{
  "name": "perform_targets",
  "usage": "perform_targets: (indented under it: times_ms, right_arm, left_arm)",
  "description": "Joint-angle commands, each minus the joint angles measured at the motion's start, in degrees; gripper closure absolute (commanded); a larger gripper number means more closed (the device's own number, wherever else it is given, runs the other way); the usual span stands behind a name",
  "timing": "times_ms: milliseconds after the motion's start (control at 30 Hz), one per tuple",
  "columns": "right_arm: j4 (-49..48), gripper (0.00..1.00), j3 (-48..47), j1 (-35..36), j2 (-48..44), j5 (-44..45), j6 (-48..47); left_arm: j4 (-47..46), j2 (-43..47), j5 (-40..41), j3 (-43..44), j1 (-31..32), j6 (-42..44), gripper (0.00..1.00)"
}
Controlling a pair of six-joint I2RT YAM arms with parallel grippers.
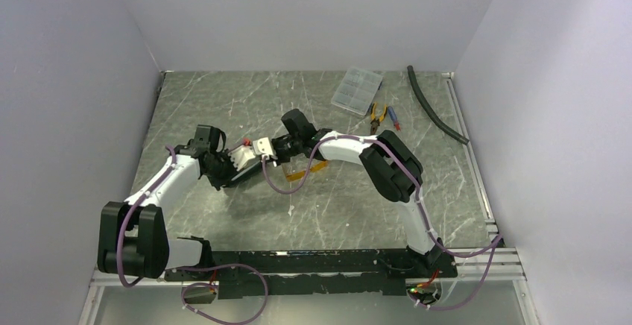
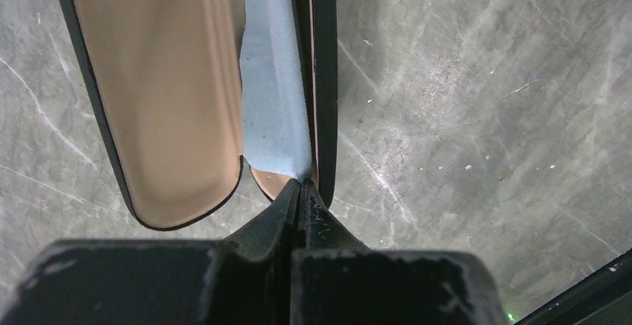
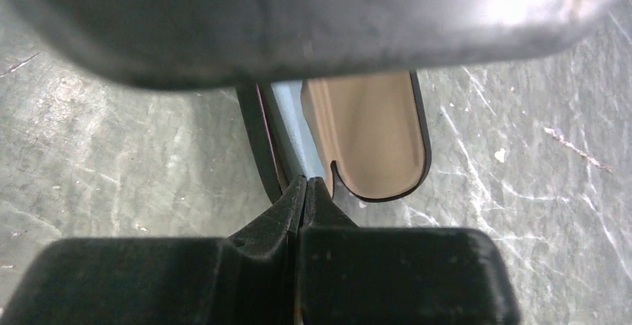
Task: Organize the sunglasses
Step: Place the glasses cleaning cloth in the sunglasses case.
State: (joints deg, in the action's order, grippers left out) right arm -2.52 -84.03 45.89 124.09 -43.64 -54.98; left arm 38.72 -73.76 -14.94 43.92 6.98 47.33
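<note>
- While both arms meet near the middle of the table [image 1: 358, 206], each one holds an end of the pale blue cloth in the open glasses case [image 2: 179, 94].
- The left gripper [image 2: 300, 187] has its jaws closed on a corner of the pale blue cloth [image 2: 272, 79].
- The right gripper [image 3: 307, 183] also has its jaws pressed together on the blue cloth, from the other side.
- The case shows a tan inside.
- The sunglasses [image 1: 307, 170] lie on the table at about 4 o'clock from the right gripper, partly under the right arm and outside the case.
- A clear plastic box [image 1: 357, 90], pliers [image 1: 378, 115] and a black hose [image 1: 432, 109] lie towards 1 o'clock on the table.
</note>
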Motion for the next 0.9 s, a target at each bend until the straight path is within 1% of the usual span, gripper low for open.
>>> perform_targets:
  times_ms: [0,133,300,400,533,867]
  right_arm:
    - [4.91,1.00,-2.39,-0.45,1.07,0.43,-2.07]
    - [5.27,0.94,-2.34,-0.45,0.81,0.15,-2.43]
    - [8.20,0.88,-4.76,-0.47,1.99,-0.59,-2.52]
    - [8.24,0.84,-4.64,-0.54,1.84,-1.15,-2.48]
    - [8.19,0.82,-3.93,-0.54,0.80,-2.80,-2.14]
    - [-0.51,0.81,1.82,-1.28,-4.97,-7.96,4.78]
  left_arm:
    - [1.55,-0.73,-1.16,-0.17,-0.30,1.03,0.97]
    - [0.33,-0.91,-0.40,-0.58,-0.30,1.40,0.97]
    - [0.32,-1.97,-1.42,0.17,-0.30,1.19,0.97]
    - [0.22,-2.00,-2.03,0.13,-0.26,1.48,0.97]
    - [-0.06,-1.77,-2.62,-0.28,-0.30,1.79,0.97]
    - [-0.68,-2.49,-3.41,-0.81,-0.25,3.02,0.96]
